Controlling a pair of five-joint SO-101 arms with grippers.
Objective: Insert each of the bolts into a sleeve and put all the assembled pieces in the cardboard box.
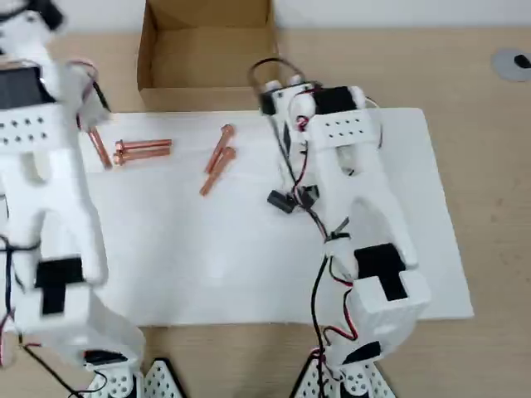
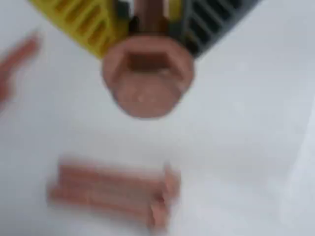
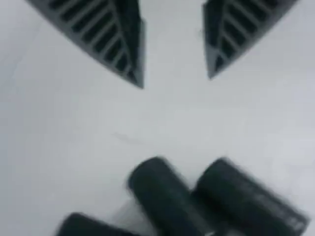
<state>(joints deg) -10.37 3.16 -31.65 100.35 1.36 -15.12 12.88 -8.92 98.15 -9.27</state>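
The left claw (image 2: 150, 27) is clenched on a copper bolt (image 2: 147, 81), one yellow finger (image 2: 83, 24) and one grey finger (image 2: 211, 19) pinching the shank, with the hexagonal head pointing towards the wrist camera. In the high view this held bolt hangs at a slant above the left edge of the white sheet (image 1: 249, 265) that covers the middle of the wooden worktop (image 1: 481, 166). Just beside it on the sheet lies a pair of bolts (image 1: 143, 150), side by side and touching, their heads at the same end. Farther towards the centre, a second pair of bolts (image 1: 219, 159) lies diagonally, close together. The right claw (image 3: 172, 81) is released, its two dark ribbed fingers (image 3: 108, 44) spread apart over bare sheet and holding nothing. Near it, three black sleeves (image 3: 165, 196) lie on their sides on the sheet, two of them close against each other and the third partly cut off by the frame edge. The cardboard box (image 1: 207, 54) stands open at the far edge of the sheet, between the two arms, and none of the bolts or sleeves is in it.
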